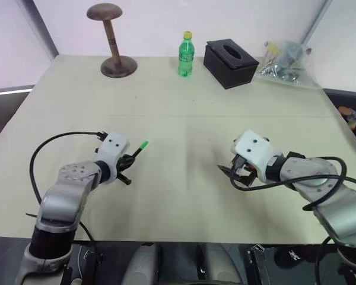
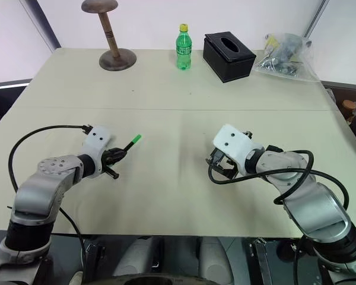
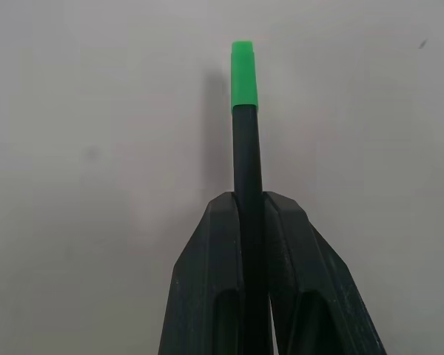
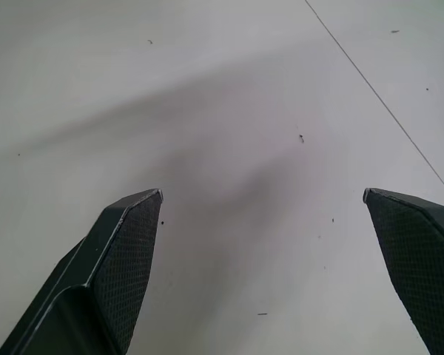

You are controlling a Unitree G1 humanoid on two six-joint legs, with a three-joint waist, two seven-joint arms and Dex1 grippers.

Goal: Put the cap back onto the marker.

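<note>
A clear plastic bag (image 1: 286, 59) of small mixed items lies at the far right of the counter (image 1: 184, 136), right of the black tissue box (image 1: 230, 62); the green bottle (image 1: 186, 54) stands left of that box, its label unreadable. The left gripper (image 1: 128, 161) has its fingers (image 3: 207, 288) closed on the marker (image 3: 247, 185), well in front of the box, long axis pointing away and rightward, the cap (image 1: 143, 144) seated on its far tip. The right gripper (image 1: 232, 172) hovers with fingers spread wide, holding nothing.

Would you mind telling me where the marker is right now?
The marker is clamped in the left gripper on the robot's left side, held above the table, its green end pointing toward the table's middle.
</note>
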